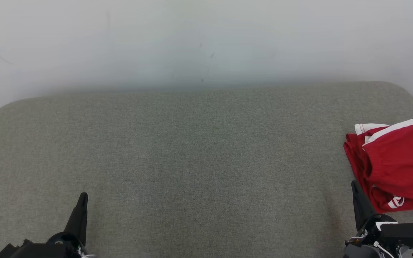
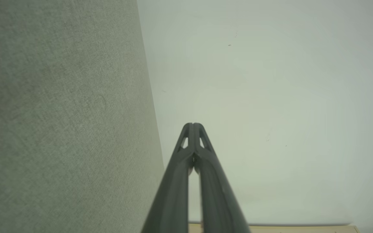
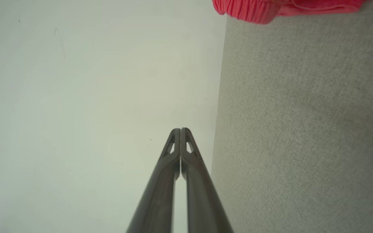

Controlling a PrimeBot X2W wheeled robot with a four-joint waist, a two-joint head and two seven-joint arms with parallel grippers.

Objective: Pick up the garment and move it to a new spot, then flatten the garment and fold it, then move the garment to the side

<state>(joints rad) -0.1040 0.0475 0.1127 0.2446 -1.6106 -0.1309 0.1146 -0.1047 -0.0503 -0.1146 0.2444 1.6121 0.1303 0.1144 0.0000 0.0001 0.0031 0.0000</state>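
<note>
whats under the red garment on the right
The red garment lies folded on the grey fabric surface, near its right edge. What lies directly beneath its folds is covered, so anything else there cannot be seen.

Red white-trimmed garment (image 1: 396,161), grey surface (image 1: 192,150)

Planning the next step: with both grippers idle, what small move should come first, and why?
Probably open the right gripper and reach for the red garment: its jaws are shut, and the garment lies folded beside it on the grey surface.
</note>
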